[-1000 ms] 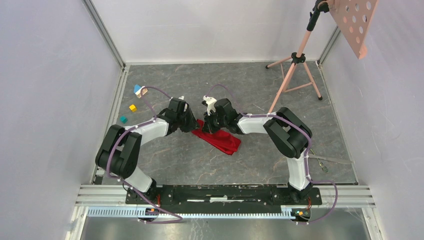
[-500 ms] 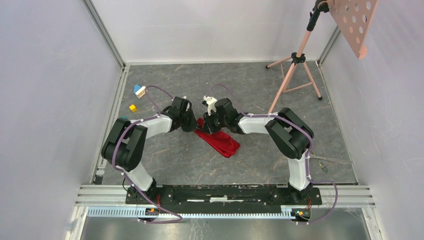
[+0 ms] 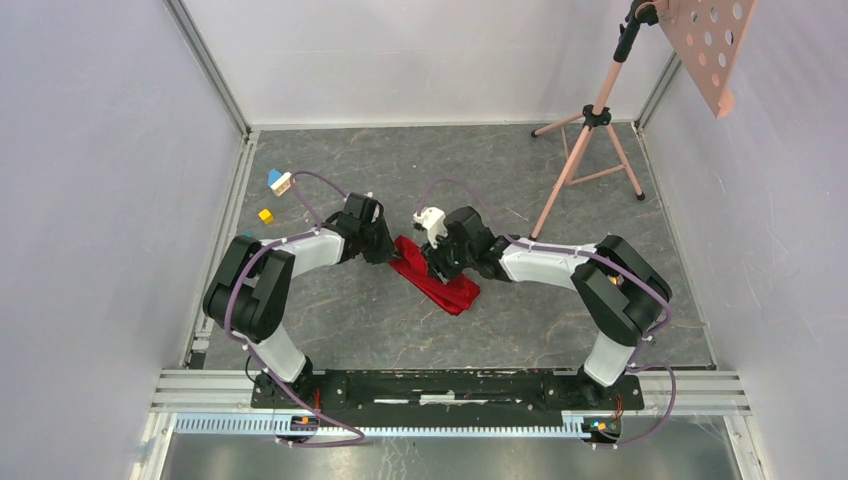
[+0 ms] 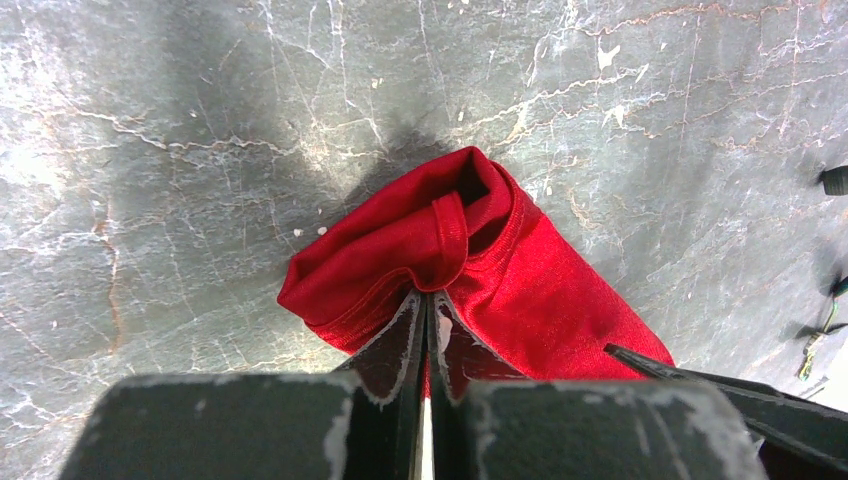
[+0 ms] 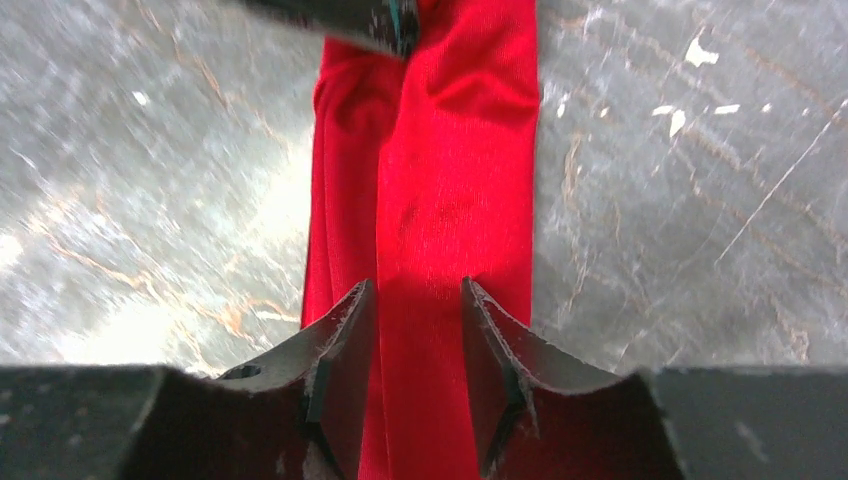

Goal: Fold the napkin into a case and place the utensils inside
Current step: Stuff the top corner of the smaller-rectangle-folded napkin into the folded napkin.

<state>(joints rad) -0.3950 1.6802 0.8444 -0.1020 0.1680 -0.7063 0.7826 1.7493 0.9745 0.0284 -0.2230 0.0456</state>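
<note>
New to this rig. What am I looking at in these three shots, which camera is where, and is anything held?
These are two small robot arms, the left arm and the right arm, bolted at the near edge of a grey stone-look table. The wide picture comes from a fixed camera above and behind them. The other two come from a camera on each wrist, looking down past that arm's own fingers. On the table lies a folded red napkin, with small coloured toy blocks off to the left and a pink tripod stand at the back. The left gripper is shut, pinching a hem of the napkin. The right gripper has its jaws apart over the cloth and seems to grip nothing.
</note>
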